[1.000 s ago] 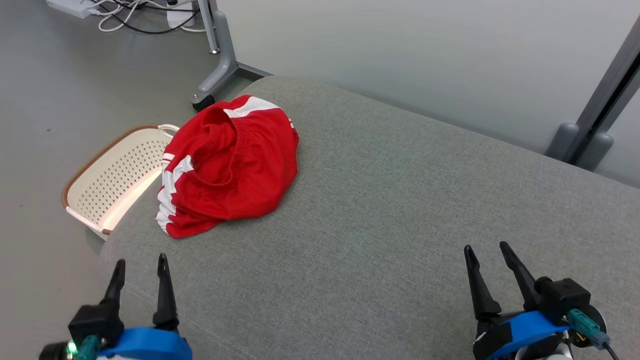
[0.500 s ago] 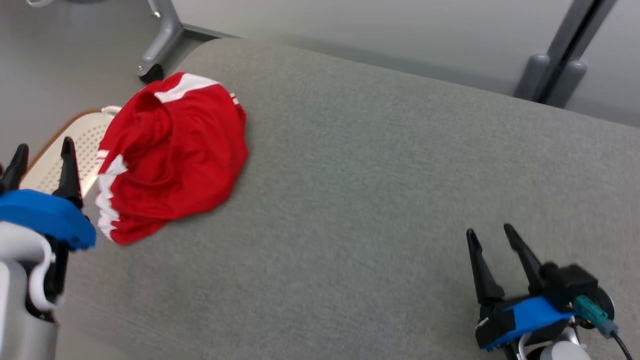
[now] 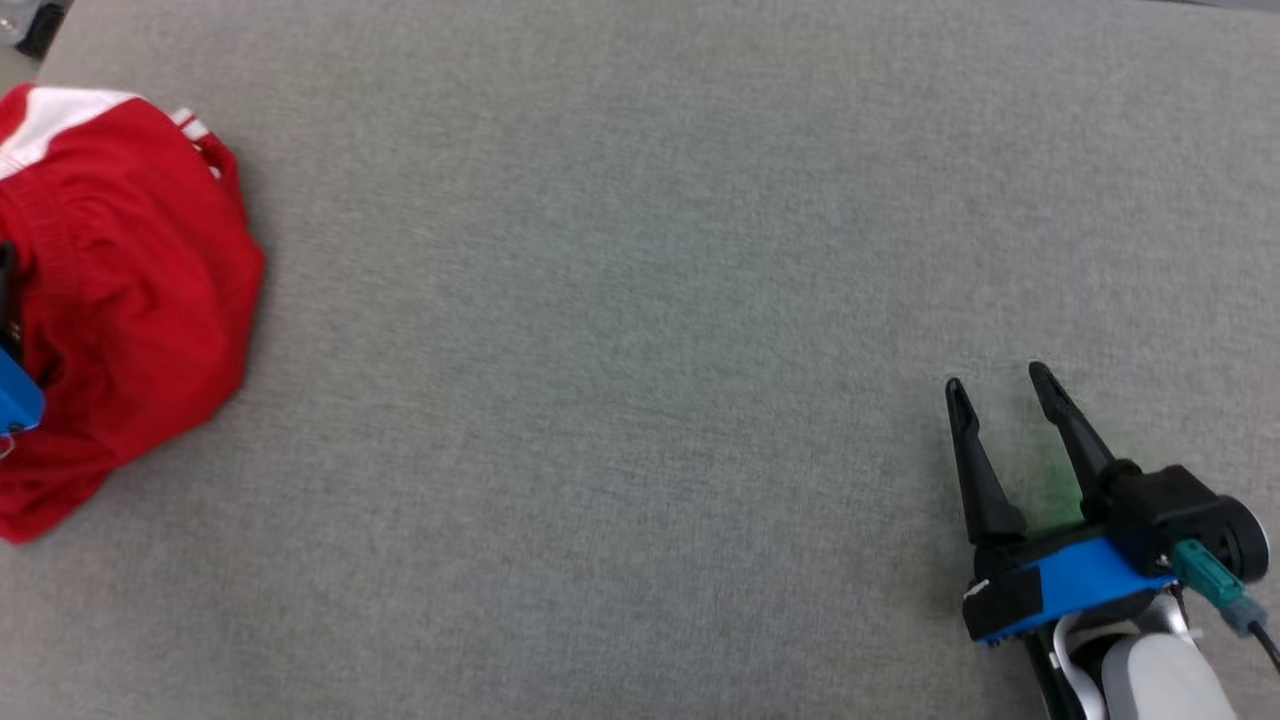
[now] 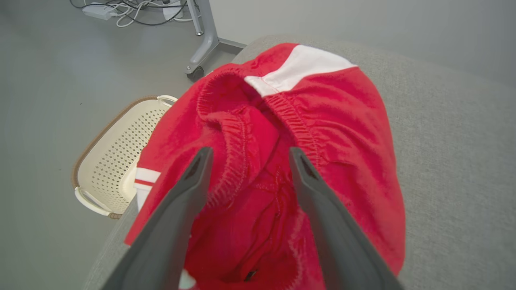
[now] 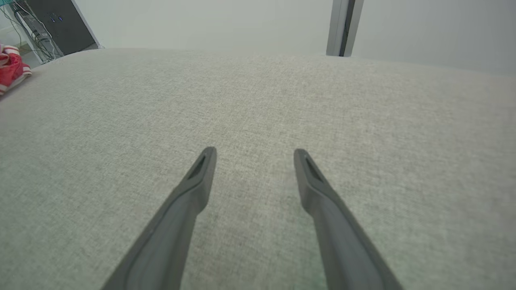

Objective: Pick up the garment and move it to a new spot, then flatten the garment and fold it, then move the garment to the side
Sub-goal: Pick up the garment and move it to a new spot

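- Head view: right gripper [image 3: 997, 378], blue-collared, with two long dark fingers [image 3: 978, 470] spread apart and nothing between them; the tips hang over bare cloth.
- Head view: grey woven-fabric padded surface [image 3: 620, 300], lying under and all around the right fingers.
- Head view: red sports garment with white stripes [image 3: 130, 300], crumpled in a heap on the padded surface, well apart from the right fingers, far to their left at the picture's edge.
- Left wrist view: left gripper [image 4: 250, 151], fingers spread wide, holding nothing. Both tips sit over the garment's gathered elastic waistband, and red cloth fills the gap between them. Whether the tips touch the cloth cannot be told.
- Left wrist view: a white panel of the garment lies beyond the fingertips, slightly to their right. The garment rests at the padded surface's corner.
- Left wrist view: cream perforated plastic basket with a brown rim [image 4: 117, 153], on the grey floor [image 4: 60, 80], left of the left finger and beside the padded surface's edge.
- Left wrist view: grey metal leg on a castor [image 4: 205, 40] and a tangle of cables [image 4: 121, 12], well beyond the fingertips.
- Right wrist view: right fingers parted over bare grey fabric; the garment shows far to their left, near the surface's edge. A grey upright post [image 5: 342, 28] stands beyond the tips, to their right.
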